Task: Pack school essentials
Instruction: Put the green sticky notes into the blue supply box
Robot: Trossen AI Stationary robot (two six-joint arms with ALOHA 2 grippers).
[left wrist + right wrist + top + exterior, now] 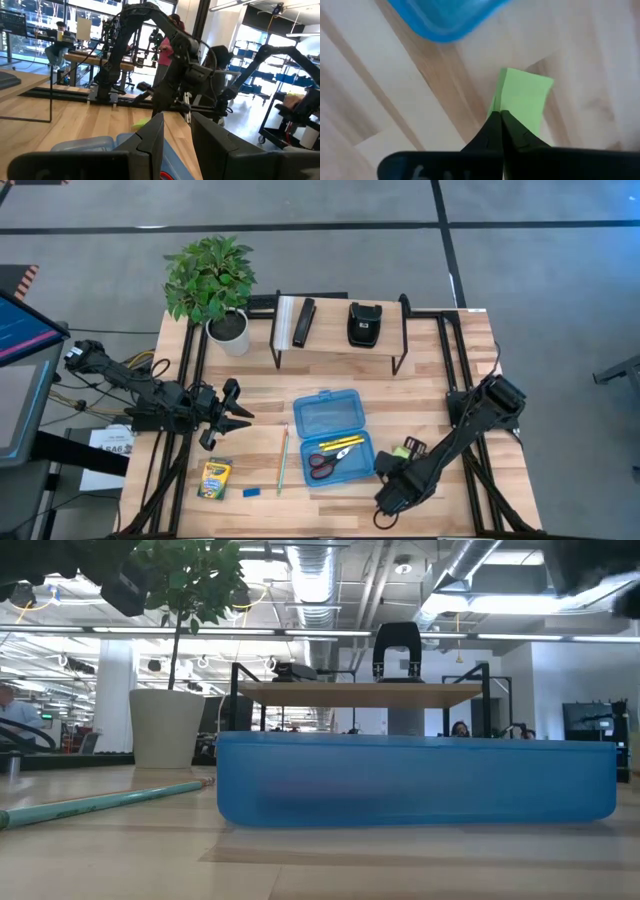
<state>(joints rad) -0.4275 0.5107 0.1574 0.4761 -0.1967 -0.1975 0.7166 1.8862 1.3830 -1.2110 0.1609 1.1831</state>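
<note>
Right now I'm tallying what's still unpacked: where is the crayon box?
In the high view the crayon box lies on the table's front-left part, outside the blue case, just left of the small blue eraser and below the left gripper.

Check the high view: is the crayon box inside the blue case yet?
No. The crayon box lies on the table, left of the blue case.

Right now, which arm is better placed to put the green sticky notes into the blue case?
Right. The right gripper sits directly over the sticky-note pad, beside the open blue case. The left gripper hangs open across the case, nearer the crayon box.
</note>
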